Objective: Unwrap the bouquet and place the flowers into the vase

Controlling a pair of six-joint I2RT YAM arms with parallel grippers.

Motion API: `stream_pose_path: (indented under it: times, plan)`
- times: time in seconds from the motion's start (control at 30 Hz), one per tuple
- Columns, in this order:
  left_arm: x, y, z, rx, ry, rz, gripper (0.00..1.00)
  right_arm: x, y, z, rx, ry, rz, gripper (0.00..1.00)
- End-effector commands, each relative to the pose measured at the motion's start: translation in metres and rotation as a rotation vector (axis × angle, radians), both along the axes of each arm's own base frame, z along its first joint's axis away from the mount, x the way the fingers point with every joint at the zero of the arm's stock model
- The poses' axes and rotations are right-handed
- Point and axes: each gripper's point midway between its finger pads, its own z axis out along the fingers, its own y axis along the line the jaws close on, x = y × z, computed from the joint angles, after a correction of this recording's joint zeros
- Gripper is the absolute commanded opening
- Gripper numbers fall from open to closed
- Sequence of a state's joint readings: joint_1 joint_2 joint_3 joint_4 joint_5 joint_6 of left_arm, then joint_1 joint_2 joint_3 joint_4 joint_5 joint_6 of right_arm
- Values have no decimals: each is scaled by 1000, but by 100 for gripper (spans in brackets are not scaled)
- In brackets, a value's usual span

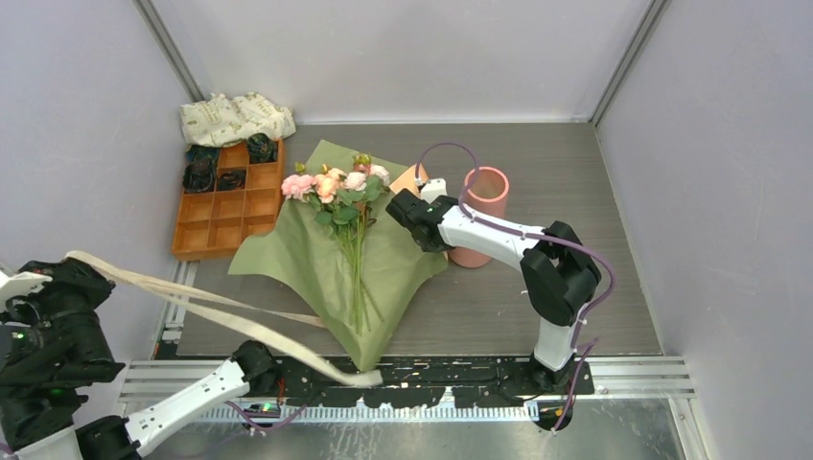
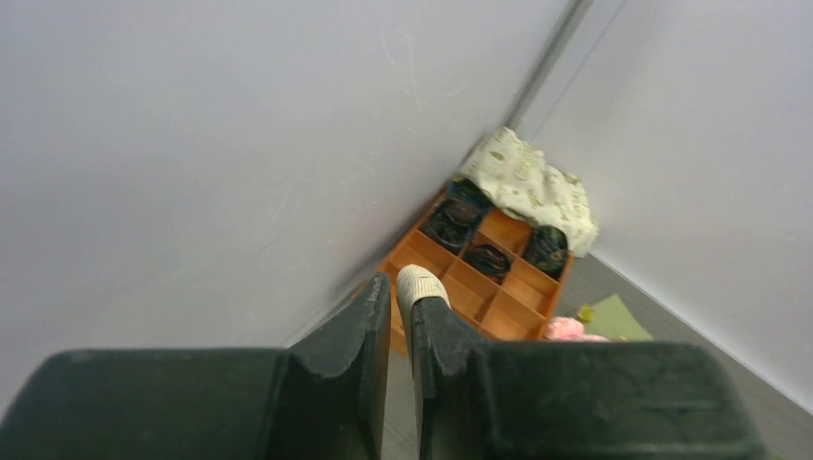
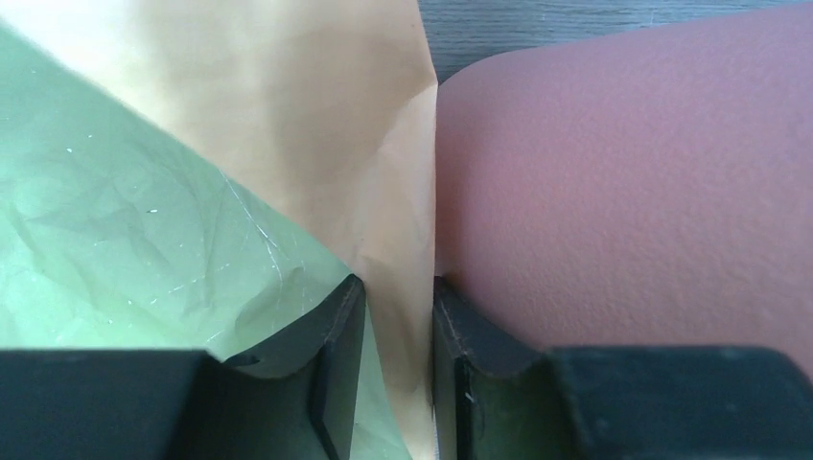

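Note:
The bouquet's wrap lies spread flat, olive-green paper up, with an orange corner at its right. The pink and peach flowers lie on it, stems toward me. The beige ribbon stretches from the wrap's near tip to my left gripper, raised at the far left. That gripper is shut on the ribbon, whose folded middle pokes out past the fingertips. My right gripper is low at the paper's right edge beside the salmon-pink vase. Its jaws stand apart, with the orange paper edge between them and the vase close on the right.
An orange compartment tray sits at the back left with dark items in its far cells. A cream printed cloth bundle lies behind it. Grey walls enclose the table on three sides, and the left gripper is close to the left wall.

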State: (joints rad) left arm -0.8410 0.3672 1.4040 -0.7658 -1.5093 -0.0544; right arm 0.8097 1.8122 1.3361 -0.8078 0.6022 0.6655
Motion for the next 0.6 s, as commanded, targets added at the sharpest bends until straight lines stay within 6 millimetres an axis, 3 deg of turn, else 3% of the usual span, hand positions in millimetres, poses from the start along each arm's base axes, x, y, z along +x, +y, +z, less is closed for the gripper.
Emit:
stream_pose_path:
  times: [0.0,0.2,0.33,0.47,0.57]
  plan:
    - [-3,16,-11,-86,12,64,17,6,-5,36,51,-82,-25,37]
    - [18,-4,-14,-62,52,-26,25,1,11,79,170,-155,27,47]
    - [39,-35,-10,19,102,-82,33,-8,34,110,247,-216,106,61]
    - [55,-61,2,43,105,-151,47,-19,62,126,310,-210,185,62]
    - [61,-68,12,2,56,-241,56,-30,91,128,370,-187,267,61]
